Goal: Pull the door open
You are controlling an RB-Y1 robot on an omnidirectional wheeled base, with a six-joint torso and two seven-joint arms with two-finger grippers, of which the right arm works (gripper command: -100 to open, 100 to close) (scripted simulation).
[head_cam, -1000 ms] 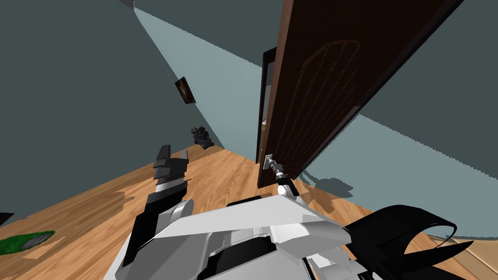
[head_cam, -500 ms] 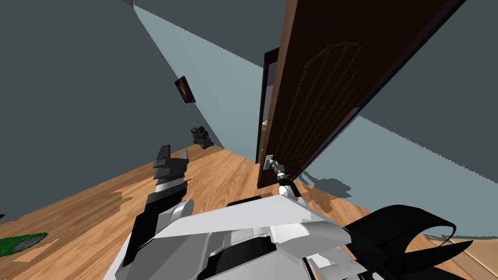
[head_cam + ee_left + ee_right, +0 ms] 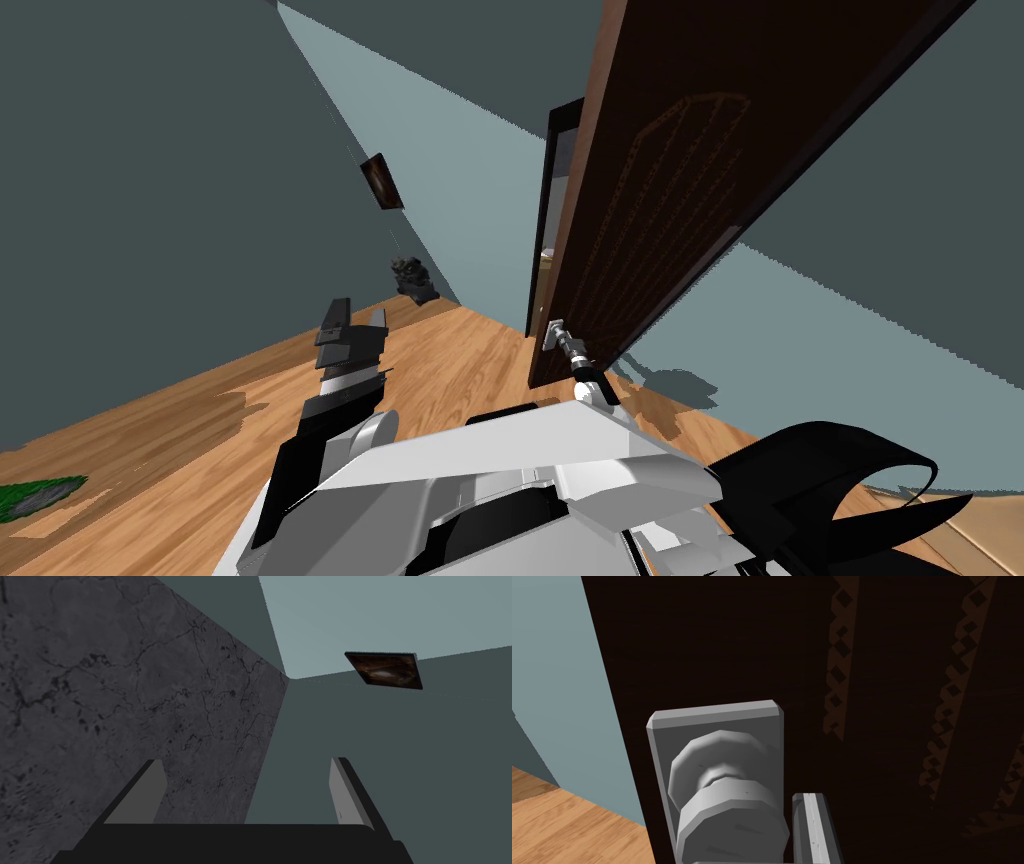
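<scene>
A dark brown door [image 3: 680, 180] with a carved panel stands ajar, with a narrow gap along its left edge. Its grey round knob [image 3: 553, 332] sits on a grey plate low on that edge. My right gripper [image 3: 570, 350] reaches up from my chest and is shut on the knob. In the right wrist view the knob [image 3: 732, 811] stands close on its plate [image 3: 712, 721]. One finger [image 3: 814, 826] presses its side, and the other is hidden behind it. My left gripper [image 3: 350, 335] is held up over the floor to the left, open and holding nothing, fingers [image 3: 345, 791] wide apart.
The dark door frame [image 3: 546, 200] borders the gap. A small picture [image 3: 382, 183] hangs on the left wall, with a dark lump [image 3: 413, 277] on the wood floor below it. A green mat [image 3: 40, 495] lies far left. A black curved shape [image 3: 840, 480] sits at the right.
The door has swung a little further toward me, and the gap at its left edge is slightly wider. My view has shifted slightly. My right gripper stays on the knob.
</scene>
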